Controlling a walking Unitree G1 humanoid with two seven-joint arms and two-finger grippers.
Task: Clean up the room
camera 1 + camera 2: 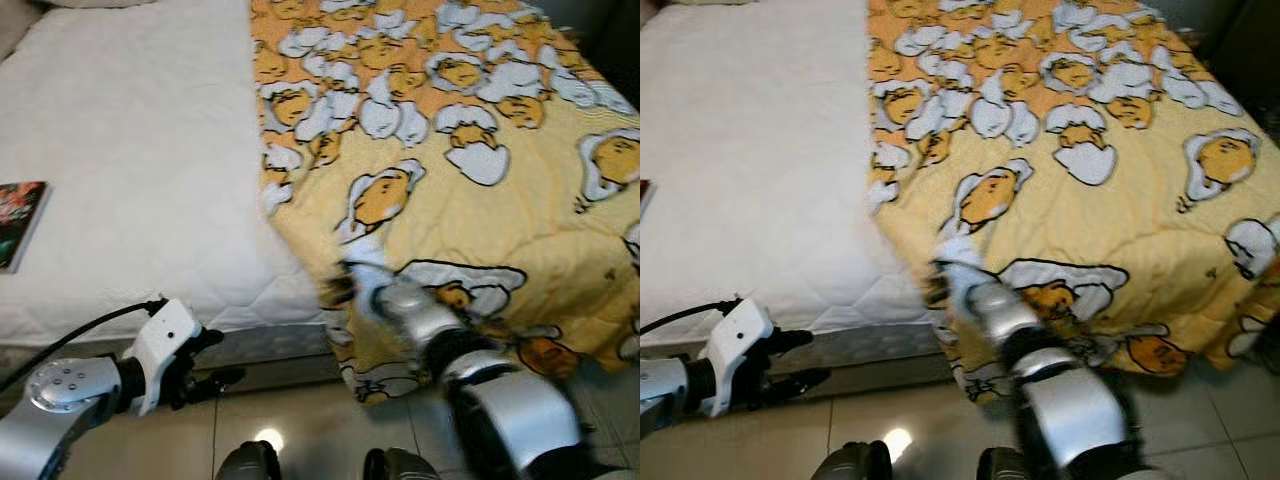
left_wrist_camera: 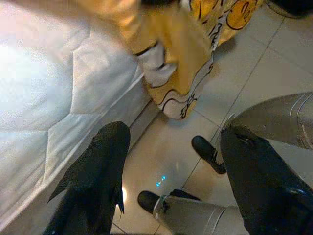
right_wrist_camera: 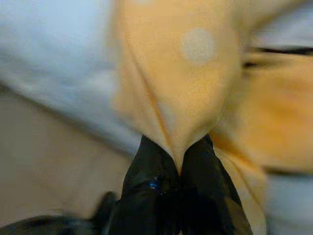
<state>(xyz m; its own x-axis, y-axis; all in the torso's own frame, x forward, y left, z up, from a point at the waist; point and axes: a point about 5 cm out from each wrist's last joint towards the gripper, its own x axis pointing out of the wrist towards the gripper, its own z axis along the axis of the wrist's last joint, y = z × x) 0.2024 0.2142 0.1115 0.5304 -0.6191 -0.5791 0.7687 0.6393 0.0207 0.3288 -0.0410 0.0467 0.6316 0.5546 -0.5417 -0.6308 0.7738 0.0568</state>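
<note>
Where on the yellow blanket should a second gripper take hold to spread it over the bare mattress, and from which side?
Grip the blanket at its free edge lying on the white mattress, coming from the robot's left. The right gripper already pinches the corner at the foot; the left gripper hangs open, free.

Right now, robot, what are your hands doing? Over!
Right gripper pinching the yellow blanket at its edge. Left gripper open, low beside the mattress. Book on mattress, not blocking.

Yellow blanket [image 1: 470, 180] spread from 12 to 4 o'clock over white mattress [image 1: 130, 170]. Right gripper [image 1: 345, 283] blurred at blanket edge, center. Left gripper [image 1: 225, 360] held at 7 o'clock. Book [image 1: 20, 220] laid at 9 o'clock.
</note>
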